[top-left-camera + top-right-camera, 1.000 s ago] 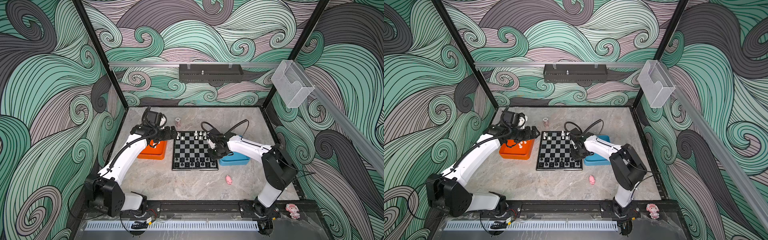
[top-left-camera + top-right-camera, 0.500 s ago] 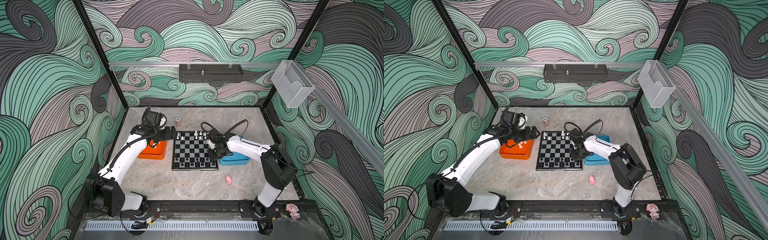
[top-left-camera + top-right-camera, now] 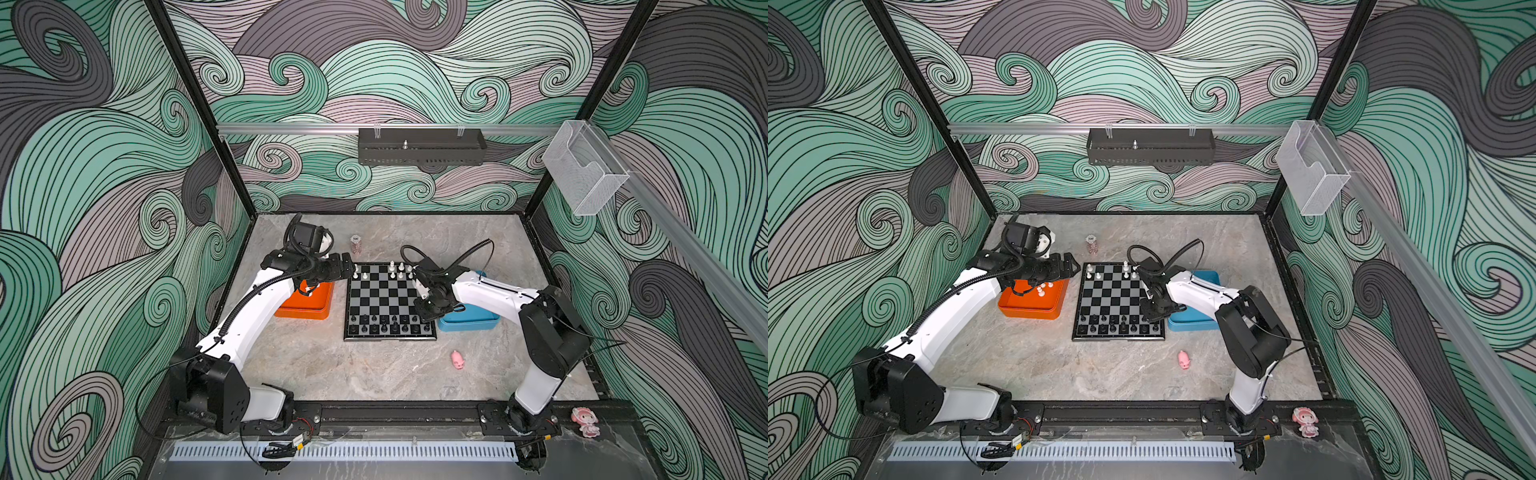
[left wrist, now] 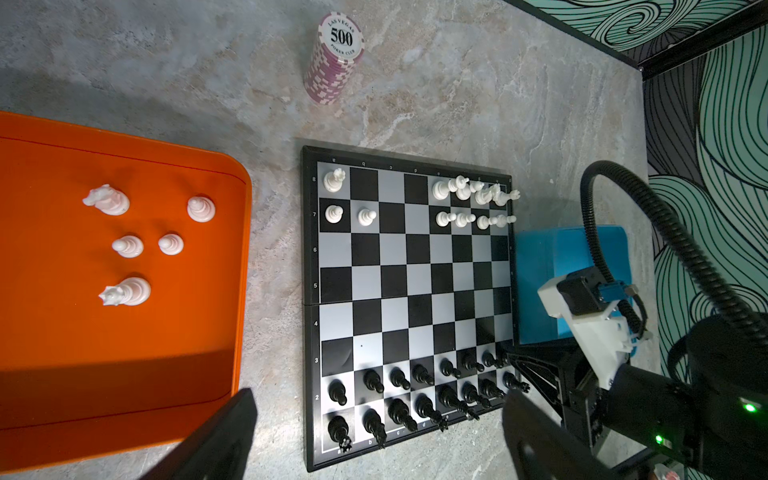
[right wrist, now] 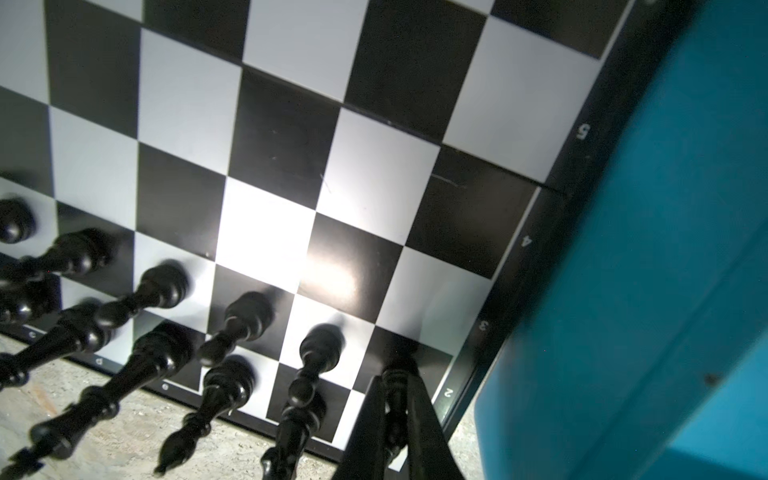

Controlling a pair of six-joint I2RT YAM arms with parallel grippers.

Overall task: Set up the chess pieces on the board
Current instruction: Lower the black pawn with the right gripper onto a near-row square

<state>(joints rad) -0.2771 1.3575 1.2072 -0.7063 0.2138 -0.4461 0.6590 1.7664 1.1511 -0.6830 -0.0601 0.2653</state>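
The right gripper [image 5: 395, 384] is pinched tight on a black pawn [image 5: 397, 415] that stands in the second row of the board [image 5: 266, 232], by its near right corner. The left gripper [image 4: 374, 449], jaws spread wide and holding nothing, hangs over the board's far left corner. Left of the board, the orange tray [image 4: 124, 374] holds five white pieces [image 4: 127, 246]. The blue tray [image 4: 552, 257] sits just beside the board's right edge.
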